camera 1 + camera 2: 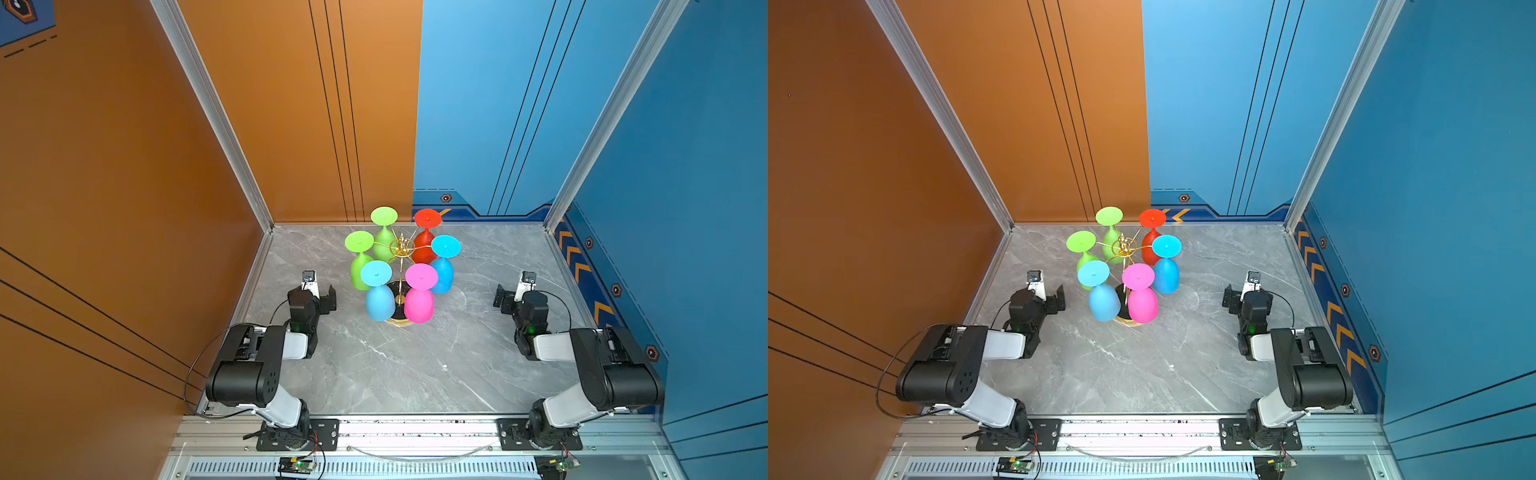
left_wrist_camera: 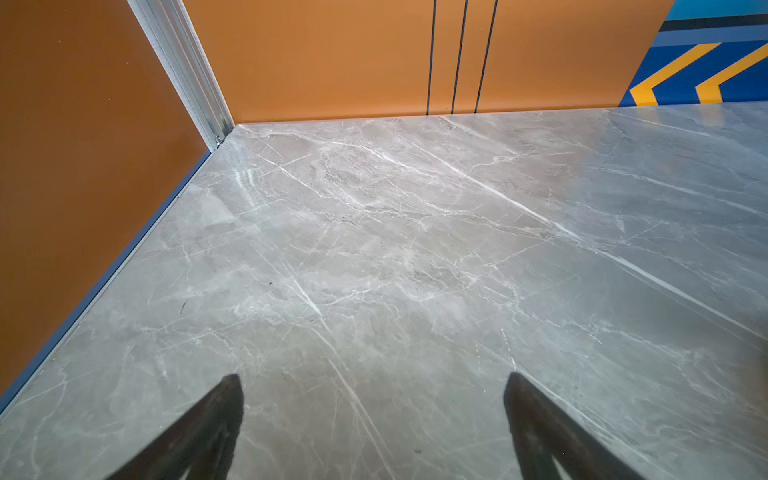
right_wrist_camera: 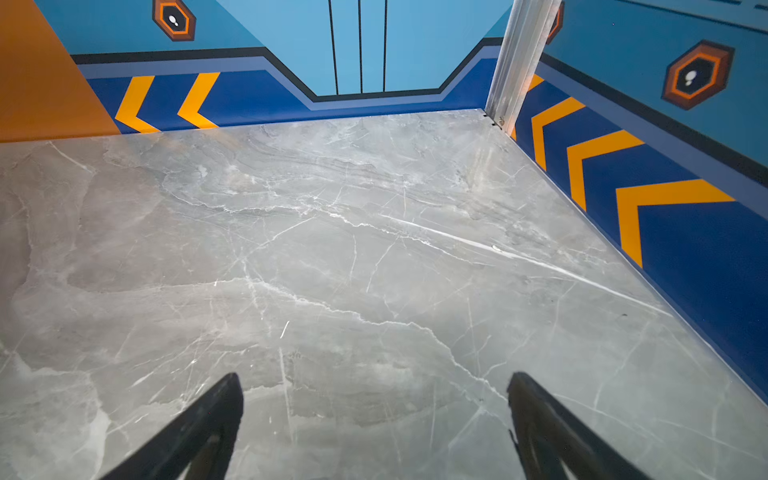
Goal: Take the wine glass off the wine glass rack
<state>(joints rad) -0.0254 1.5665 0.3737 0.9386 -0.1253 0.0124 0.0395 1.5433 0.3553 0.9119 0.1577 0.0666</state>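
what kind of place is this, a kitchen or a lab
Probably a robot test cell, not a home: left arm and right arm mounted on an aluminium rail at a marble-look tabletop, walled by orange panels and blue panels, with a wine glass rack hung with coloured glasses.

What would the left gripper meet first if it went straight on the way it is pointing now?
Probably just the table: the left gripper, jaws open, faces bare marble, then the orange back wall. The wine glass rack lies outside the left wrist view, off its line. Depth is unclear.
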